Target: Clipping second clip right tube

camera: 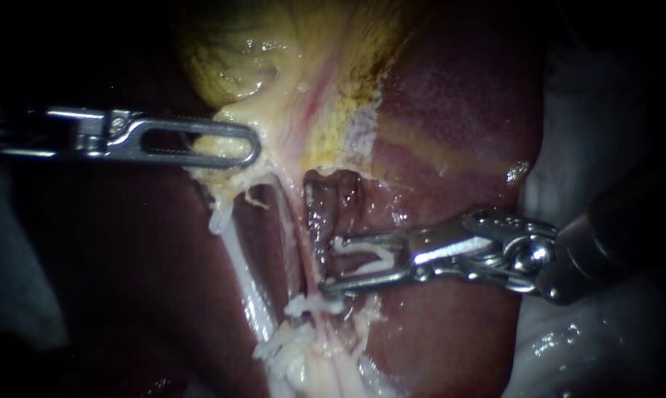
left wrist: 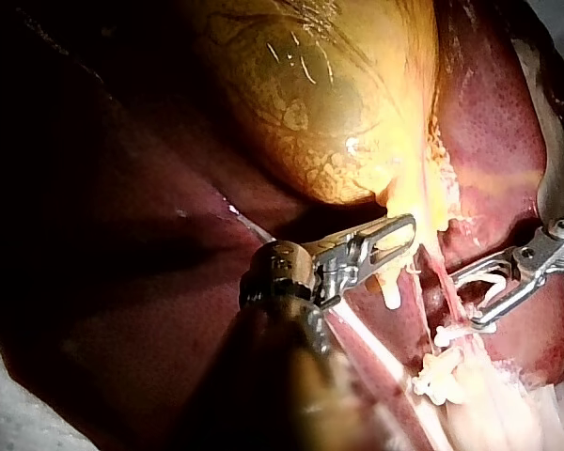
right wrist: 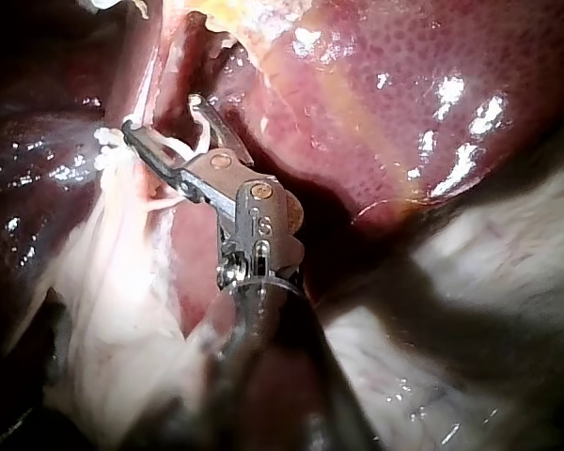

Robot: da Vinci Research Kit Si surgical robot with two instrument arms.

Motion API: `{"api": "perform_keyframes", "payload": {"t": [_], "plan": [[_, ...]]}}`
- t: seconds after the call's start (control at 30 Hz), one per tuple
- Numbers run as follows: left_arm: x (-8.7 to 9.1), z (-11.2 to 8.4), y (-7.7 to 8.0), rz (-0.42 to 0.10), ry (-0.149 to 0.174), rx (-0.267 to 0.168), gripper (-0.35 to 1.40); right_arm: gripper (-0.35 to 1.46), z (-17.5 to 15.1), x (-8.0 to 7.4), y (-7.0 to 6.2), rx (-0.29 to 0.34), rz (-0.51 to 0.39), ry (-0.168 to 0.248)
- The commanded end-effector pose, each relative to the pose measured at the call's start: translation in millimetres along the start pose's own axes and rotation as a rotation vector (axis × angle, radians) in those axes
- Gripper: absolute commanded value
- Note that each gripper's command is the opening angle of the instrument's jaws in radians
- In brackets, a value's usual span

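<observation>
Right instrument point(camera: 331, 263): jaws wide, gripping white clip point(camera: 368, 254); right tube point(camera: 300, 258) just beyond tips.

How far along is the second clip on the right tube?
Done: a seated clip already sits on the right tube. In hand: the right instrument holds a loaded clip, open, at that tube, while the left instrument grips the gallbladder. Left: closing the clip.

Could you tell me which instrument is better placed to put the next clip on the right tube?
The right instrument: its jaws carry a white clip and stand spread beside the right tube. The left instrument is occupied holding the gallbladder taut.
</observation>
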Motion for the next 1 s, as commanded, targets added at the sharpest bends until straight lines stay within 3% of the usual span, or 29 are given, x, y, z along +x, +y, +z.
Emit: {"api": "perform_keyframes", "payload": {"t": [0.03,0.73,1.0], "plan": [[0.0,0.0,0.0,0.000,0.000,0.000,-0.35,0.48,0.1,0.0,-0.1,0.002,0.005,0.003],[0.0,0.1,0.0,0.000,0.000,-0.001,-0.35,0.48,2.9,1.5,-2.3,0.051,0.015,0.040],[0.0,0.2,-0.1,0.000,-0.001,-0.001,-0.35,0.48,3.8,2.0,-2.6,0.086,0.025,0.070]]}}
